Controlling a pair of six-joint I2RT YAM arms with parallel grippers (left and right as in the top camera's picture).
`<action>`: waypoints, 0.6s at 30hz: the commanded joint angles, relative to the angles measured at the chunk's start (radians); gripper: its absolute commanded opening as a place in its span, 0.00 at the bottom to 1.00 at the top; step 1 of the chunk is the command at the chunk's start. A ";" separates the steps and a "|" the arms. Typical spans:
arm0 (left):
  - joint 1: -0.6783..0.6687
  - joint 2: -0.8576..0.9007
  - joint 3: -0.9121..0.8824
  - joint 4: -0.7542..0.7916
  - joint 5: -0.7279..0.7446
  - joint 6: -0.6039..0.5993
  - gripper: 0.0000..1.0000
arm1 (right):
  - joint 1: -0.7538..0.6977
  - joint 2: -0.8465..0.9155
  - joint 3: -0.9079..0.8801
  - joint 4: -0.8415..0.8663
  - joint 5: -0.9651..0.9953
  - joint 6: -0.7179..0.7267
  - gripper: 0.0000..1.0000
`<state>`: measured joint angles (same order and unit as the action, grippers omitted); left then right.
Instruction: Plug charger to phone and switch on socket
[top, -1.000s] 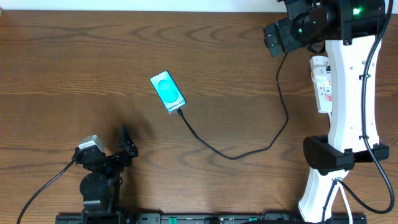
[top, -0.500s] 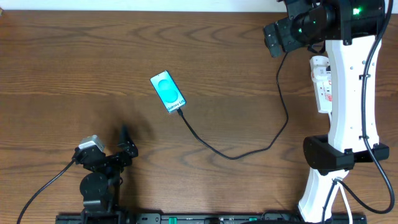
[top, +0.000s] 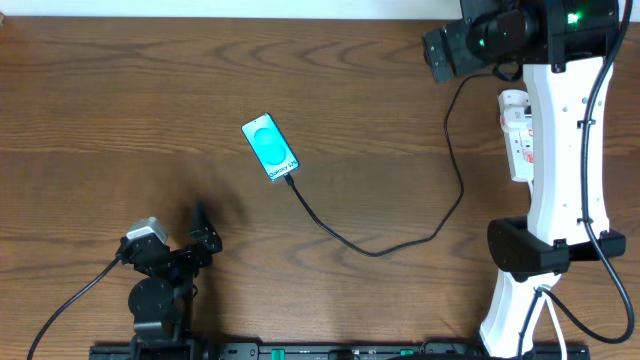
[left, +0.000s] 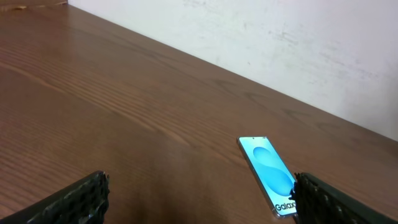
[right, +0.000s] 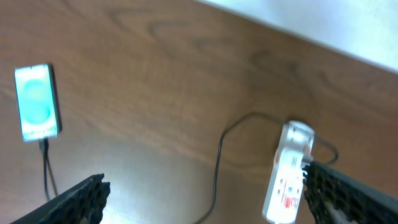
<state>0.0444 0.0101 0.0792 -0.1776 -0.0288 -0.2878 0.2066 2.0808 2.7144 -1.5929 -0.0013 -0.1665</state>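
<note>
While hanging wide apart over far right of table (top: 150, 100), looks like a job for right tool (top: 438, 55): socket (top: 515, 135) near it, long axis front-to-back; left tool (top: 203, 228), also apart, well off.

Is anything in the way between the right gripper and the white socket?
Nothing visible does. The open right gripper hangs above the table, with clear air down to the socket; the charger cable runs beside it. Overhead, the robot's white arm covers part of the socket.
</note>
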 joint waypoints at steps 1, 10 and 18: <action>0.004 -0.006 -0.017 -0.031 -0.002 0.003 0.94 | 0.039 -0.007 0.001 0.060 0.006 0.005 0.99; 0.004 -0.006 -0.017 -0.031 -0.002 0.003 0.94 | 0.083 -0.065 -0.165 0.253 0.006 -0.014 0.99; 0.004 -0.006 -0.017 -0.031 -0.002 0.003 0.94 | 0.083 -0.348 -0.713 0.617 -0.001 -0.014 0.99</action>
<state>0.0441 0.0101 0.0792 -0.1791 -0.0288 -0.2882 0.2867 1.8759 2.1693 -1.0565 -0.0029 -0.1730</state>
